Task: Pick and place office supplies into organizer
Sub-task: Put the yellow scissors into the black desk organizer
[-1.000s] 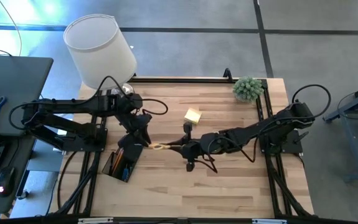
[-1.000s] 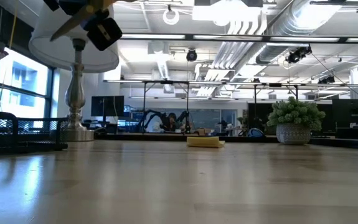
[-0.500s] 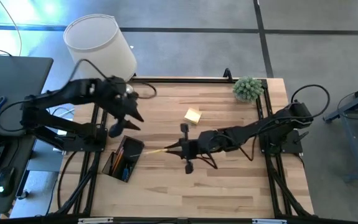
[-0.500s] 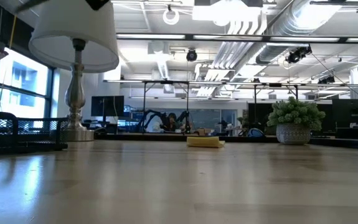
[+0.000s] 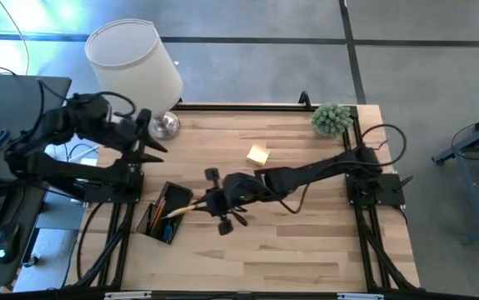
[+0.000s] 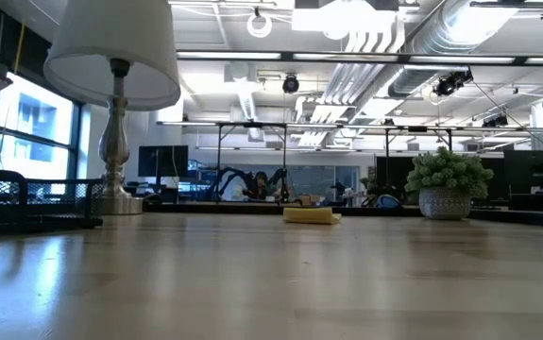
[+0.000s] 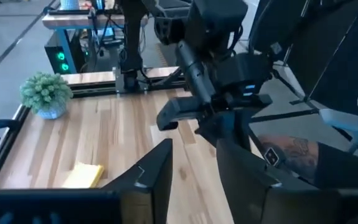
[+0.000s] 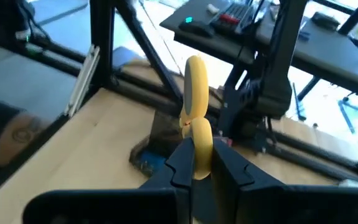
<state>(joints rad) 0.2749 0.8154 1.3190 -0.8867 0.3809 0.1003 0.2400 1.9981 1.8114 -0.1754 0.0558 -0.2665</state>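
My right gripper (image 5: 199, 202) reaches across the table toward its left side and is shut on the yellow-handled scissors (image 5: 185, 207). Their handles (image 8: 195, 93) stick out ahead of the fingers, over the near-right rim of the black organizer (image 5: 164, 212). The organizer holds pencils and pens and sits at the table's left near edge. The yellow sticky-note pad (image 5: 258, 154) lies flat at mid-table. My left gripper (image 7: 194, 171) is open and drawn back over the table's left edge by the lamp base (image 5: 166, 125). Neither gripper shows in the low view. My right gripper pinches the scissors between its two fingers just behind the yellow handle loops (image 8: 198, 140). The fingers come level from the table's right and lie along the scissors. The blades are hidden between the fingers. The scissors are lifted clear, handles pointing toward the organizer (image 8: 157, 140).
A white-shaded lamp (image 5: 135, 58) stands at the far left corner and a small green plant (image 5: 332, 118) at the far right corner. Bare wood shows along the near edge and the right half. A side desk (image 5: 6, 142) stands beyond the table's left edge.
My left gripper has pulled away from the scissors, rising and moving back toward the table's left and far edge. My right gripper has carried the scissors toward the table's left, from mid-table to the organizer's rim, handles leading.
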